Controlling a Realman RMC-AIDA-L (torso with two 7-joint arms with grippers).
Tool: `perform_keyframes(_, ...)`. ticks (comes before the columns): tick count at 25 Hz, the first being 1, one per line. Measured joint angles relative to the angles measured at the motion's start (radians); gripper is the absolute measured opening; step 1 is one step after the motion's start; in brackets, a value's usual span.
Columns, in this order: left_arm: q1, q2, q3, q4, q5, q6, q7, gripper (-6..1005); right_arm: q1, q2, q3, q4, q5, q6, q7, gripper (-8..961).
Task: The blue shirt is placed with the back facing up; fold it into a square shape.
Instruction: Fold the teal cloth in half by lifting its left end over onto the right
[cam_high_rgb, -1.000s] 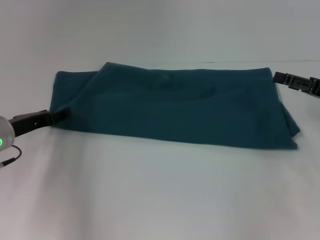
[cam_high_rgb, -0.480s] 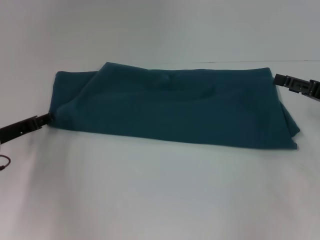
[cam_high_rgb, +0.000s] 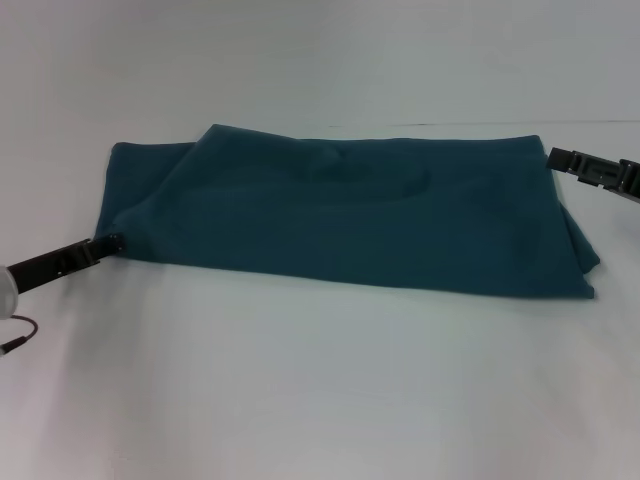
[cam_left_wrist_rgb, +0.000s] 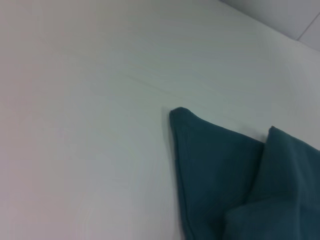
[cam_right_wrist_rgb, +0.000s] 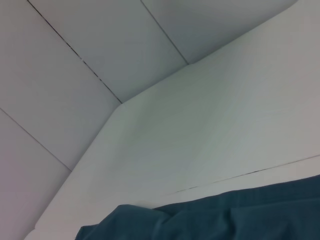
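- The blue shirt lies on the white table as a wide folded band, its plain side up, with no lettering showing.
- Its long near edge runs from the left gripper's tip across to a drooping corner on the right side of the head view.
- A diagonal crease crosses the cloth just beyond the left gripper's tip, and an oval neckline ridge shows through the top layer near the middle of the far edge.
- The left gripper sits low over the table with its tip right at the shirt's near-left edge; whether it touches the cloth is not clear, and I cannot tell if its fingers are apart or together.
- A thin cable hangs from the left arm, well back from the fingertip end.
- In the left wrist view a hemmed corner of the shirt lies flat on the table, with a 2nd fold of cloth overlapping it.
- The right gripper comes in from the right edge, its tip just beside the shirt's far-right corner; the state of its fingers cannot be told either.
- The right wrist view shows a wrinkled shirt edge on the table, with grey wall panels beyond.
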Motion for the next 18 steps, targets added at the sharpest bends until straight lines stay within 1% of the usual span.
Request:
perform_keyframes(2,-0.014,0.001,-0.002,-0.016,0.003,-0.002,0.003,714,-0.001,0.0,0.0,0.0,0.0,0.0,0.0,895)
perform_keyframes(10,-0.021,0.001,0.001,-0.023,0.001,-0.003,0.005,713,-0.013,0.0,0.0,0.002,0.003,-0.001,0.001,894)
perform_keyframes(18,-0.043,0.002,0.005,-0.042,0.005,-0.021,0.008,711,-0.018,0.002,0.001,0.002,0.004,-0.003,-0.001,894)
